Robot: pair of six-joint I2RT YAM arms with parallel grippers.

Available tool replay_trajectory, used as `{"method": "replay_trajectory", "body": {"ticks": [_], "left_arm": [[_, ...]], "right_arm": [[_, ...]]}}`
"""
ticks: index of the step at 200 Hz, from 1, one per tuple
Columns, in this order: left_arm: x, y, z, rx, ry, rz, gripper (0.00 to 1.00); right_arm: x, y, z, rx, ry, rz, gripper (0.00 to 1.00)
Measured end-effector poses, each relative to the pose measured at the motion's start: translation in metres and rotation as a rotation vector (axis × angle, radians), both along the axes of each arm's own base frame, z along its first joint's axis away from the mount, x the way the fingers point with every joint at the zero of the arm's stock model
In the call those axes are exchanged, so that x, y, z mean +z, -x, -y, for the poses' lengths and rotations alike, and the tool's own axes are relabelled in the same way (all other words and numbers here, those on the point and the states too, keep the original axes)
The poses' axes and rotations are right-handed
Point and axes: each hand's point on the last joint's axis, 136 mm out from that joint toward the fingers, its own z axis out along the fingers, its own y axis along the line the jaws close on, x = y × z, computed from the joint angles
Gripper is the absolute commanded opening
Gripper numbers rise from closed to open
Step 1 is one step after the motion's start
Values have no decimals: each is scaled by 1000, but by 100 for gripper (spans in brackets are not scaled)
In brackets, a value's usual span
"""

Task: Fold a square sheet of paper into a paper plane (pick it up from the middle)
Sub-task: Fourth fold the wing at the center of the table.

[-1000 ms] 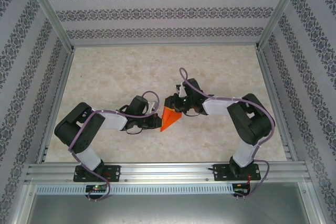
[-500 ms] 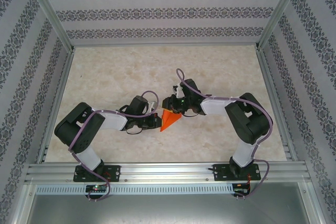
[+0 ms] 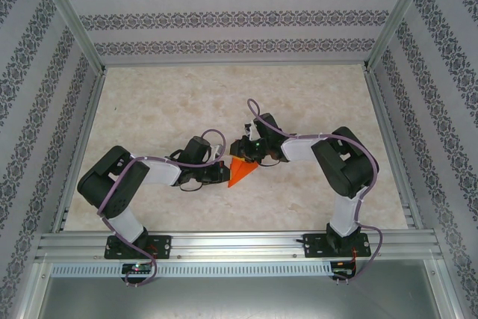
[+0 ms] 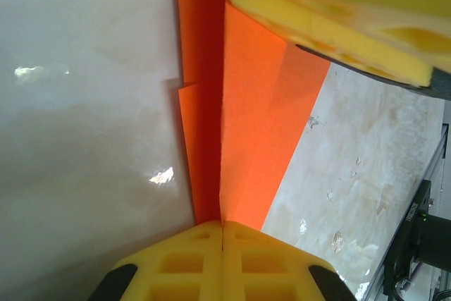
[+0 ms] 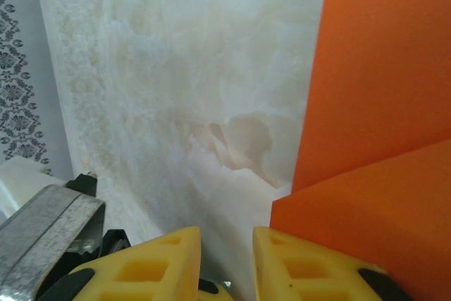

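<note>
Orange paper plane (image 3: 240,171) rests on the marble table (image 3: 164,102) between both grippers, its centre crease pinched in the closed left gripper (image 4: 223,227). Right gripper (image 5: 225,236) stands narrowly parted with nothing between its fingers. The paper lies just beside one finger, perhaps touching it.

The left arm (image 3: 142,173) bends its elbow out at 9 o'clock and reaches toward 3 o'clock, the left pincer (image 3: 222,174) (image 4: 223,228) clamped tight on the folded paper (image 3: 241,172). The right arm (image 3: 340,166) reaches toward 9 o'clock, the right pincer (image 3: 243,147) (image 5: 225,244) slightly parted
</note>
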Motion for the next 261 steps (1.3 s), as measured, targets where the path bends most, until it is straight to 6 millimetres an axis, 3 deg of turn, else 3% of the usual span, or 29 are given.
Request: {"method": "replay_trajectory", "body": {"ticks": [118,172,222,261], "left_arm": [[0,1,1,-6,5,-4,0],[3,2,0,-5,4,-3,18],[33,9,-6,-3,19,33,22],[50,12,-9,-2,27,49,13]], "right_arm": [[-13,1,0,31,-10,-20,27],[-14,1,1,35,-8,-15,27],[-14,1,1,45,-8,-3,27],[-14,2,1,48,-9,0,27]]}}
